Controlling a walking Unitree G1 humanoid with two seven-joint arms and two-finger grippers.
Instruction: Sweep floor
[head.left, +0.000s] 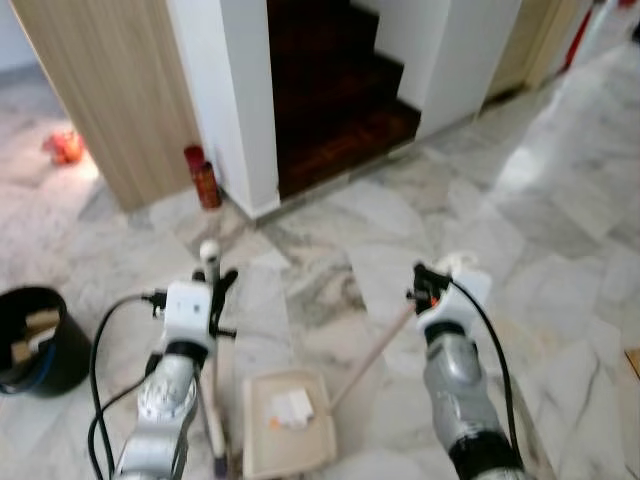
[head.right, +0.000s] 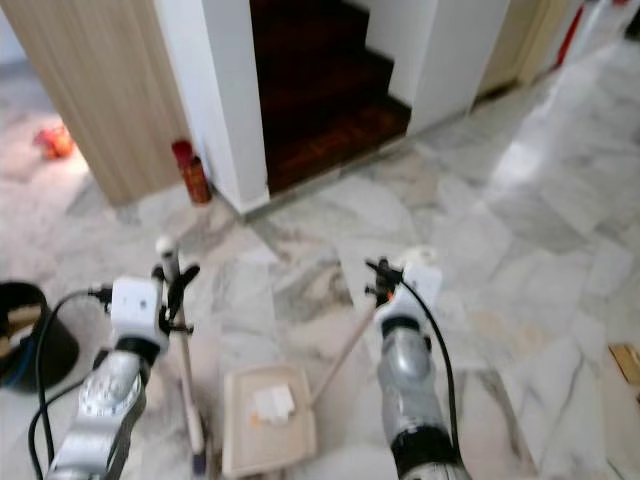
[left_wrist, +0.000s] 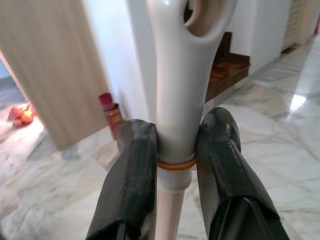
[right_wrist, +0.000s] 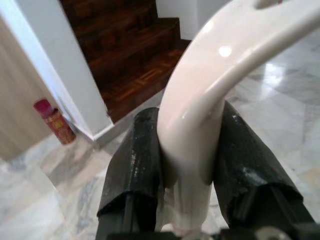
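My left gripper (head.left: 213, 290) is shut on the cream broom handle (head.left: 209, 252), which stands nearly upright, its hanging loop just above the fingers (left_wrist: 135, 165). My right gripper (head.left: 425, 290) is shut on the curved top of the dustpan handle (right_wrist: 210, 75). That long handle (head.left: 372, 357) slants down to the cream dustpan (head.left: 265, 450), which lies on the marble floor between my arms. White paper scraps (head.left: 292, 407) and a small orange bit lie inside the pan. The broom's head is hidden below the frame edge.
A black bin (head.left: 35, 340) holding some items stands at my left. A red can (head.left: 205, 178) sits by the white pillar (head.left: 235, 90). Dark wooden stairs (head.left: 330, 90) rise ahead, with a wooden panel (head.left: 110, 90) to their left. An orange object (head.left: 63, 147) lies far left.
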